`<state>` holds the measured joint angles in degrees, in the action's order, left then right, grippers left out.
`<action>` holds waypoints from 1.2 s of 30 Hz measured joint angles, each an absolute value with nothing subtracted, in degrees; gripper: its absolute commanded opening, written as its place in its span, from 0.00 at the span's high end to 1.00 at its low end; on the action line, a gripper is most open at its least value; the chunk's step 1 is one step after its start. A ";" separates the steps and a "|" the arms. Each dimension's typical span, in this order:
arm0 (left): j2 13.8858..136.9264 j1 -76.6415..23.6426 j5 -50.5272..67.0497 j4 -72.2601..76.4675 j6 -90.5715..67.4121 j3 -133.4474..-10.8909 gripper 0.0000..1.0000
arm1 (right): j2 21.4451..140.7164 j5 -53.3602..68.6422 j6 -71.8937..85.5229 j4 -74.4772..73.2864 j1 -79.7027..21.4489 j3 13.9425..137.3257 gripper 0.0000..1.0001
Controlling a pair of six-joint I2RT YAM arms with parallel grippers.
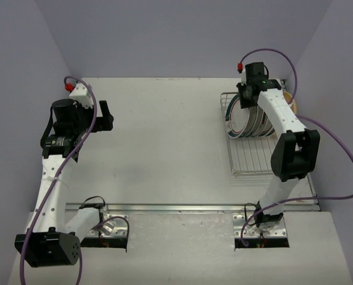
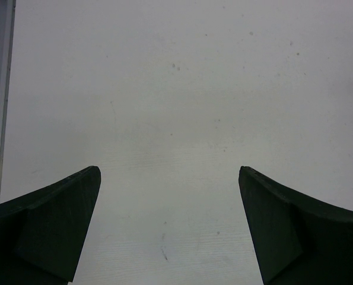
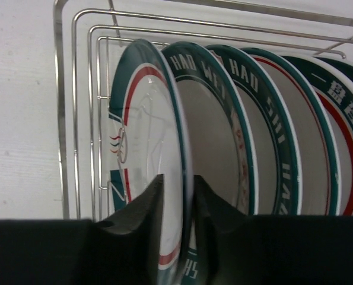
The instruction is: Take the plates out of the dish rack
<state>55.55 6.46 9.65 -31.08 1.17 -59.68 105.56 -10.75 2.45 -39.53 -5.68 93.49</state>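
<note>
Straddling the end of the row, your right black two-finger gripper (image 3: 178,178) has one finger on each side of a round white plate with dark green and red rim rings (image 3: 143,130). The fingers are still closing on that rim, with a gap showing beside the left one, so I judge the plate to be not yet clamped. It is the outermost plate, which is likely why it is taken first. Its open face, on the gripper's left, has only rack wire beside it, leaving room for a finger to slip in.

The plate stands on edge in the rectangular silver wire dish rack (image 3: 59,119), whose bars keep each plate upright and slightly apart. To the gripper's right, at least four more white plates with dark green lettered rims (image 3: 271,148) stand close-packed in the same row. Past them, farthest from the gripper, a tan-yellow plate edge (image 1: 291,100) shows in the overhead view, mostly hidden by the arm. The plates fill only the far end of the rack.

Your left black gripper (image 2: 167,172) hangs with its fingers wide apart and nothing between them. Below it is only the pale grey table (image 2: 176,89), and it is well apart from the rack.

No plate lies on the table in any view, so the unloading looks to be at its start. The move after the grip closes probably calls for a straight lift, since the neighbouring plate sits just beside the right finger and could be dragged along.
</note>
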 measured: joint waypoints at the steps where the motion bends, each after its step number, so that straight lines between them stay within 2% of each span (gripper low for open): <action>1: 55.55 6.46 9.65 -31.08 1.17 -59.68 0.00 | 105.56 -10.94 2.47 -39.39 -5.63 93.40 0.88; 5: 55.55 6.46 9.65 -31.09 1.15 -59.68 0.00 | 105.52 -11.27 2.68 -39.13 -5.45 93.37 1.00; 11: 55.55 6.46 9.62 -31.07 1.11 -59.68 0.00 | 104.50 -11.68 2.37 -40.27 -5.38 93.24 1.00; 18: 55.55 6.46 9.23 -31.07 1.04 -59.67 0.00 | 97.68 -13.13 -1.01 -40.87 -6.50 91.52 1.00; 27: 55.51 6.46 7.29 -31.07 1.02 -59.68 0.00 | 92.74 -18.74 -9.19 -36.54 -13.50 93.58 1.00; 33: 55.21 6.48 7.55 -31.09 1.02 -59.66 0.00 | 89.33 -17.04 -10.90 -33.89 -15.08 95.68 1.00; 36: 54.95 6.84 13.11 -31.07 1.04 -59.66 0.00 | 87.22 -12.99 -8.58 -34.68 -14.56 97.06 1.00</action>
